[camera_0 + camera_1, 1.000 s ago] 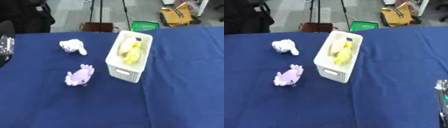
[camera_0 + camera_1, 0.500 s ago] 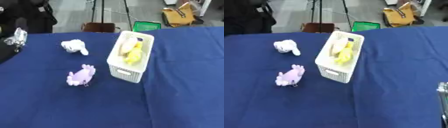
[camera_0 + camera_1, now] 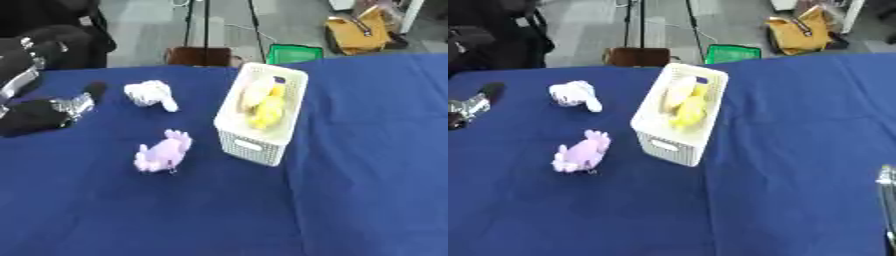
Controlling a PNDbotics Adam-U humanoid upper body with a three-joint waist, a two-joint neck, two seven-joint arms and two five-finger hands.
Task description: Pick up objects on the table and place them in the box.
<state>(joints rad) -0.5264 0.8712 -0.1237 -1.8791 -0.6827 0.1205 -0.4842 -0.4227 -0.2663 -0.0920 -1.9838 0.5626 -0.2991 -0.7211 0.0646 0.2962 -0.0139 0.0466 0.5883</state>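
Now the left hand (image 3: 48,107) comes in from the left edge with fingers extended, holding nothing. Just to its right lies the white plush toy (image 3: 150,94), with the purple plush toy (image 3: 163,152) nearer the robot, its length slanting toward the white basket (image 3: 260,141). Only a sliver of the right hand (image 3: 886,200) shows, so its fingers can't be read; left is nearer.

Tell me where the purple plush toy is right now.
In the left eye view the purple plush toy lies on the blue table, left of the white basket and nearer than the white plush toy.
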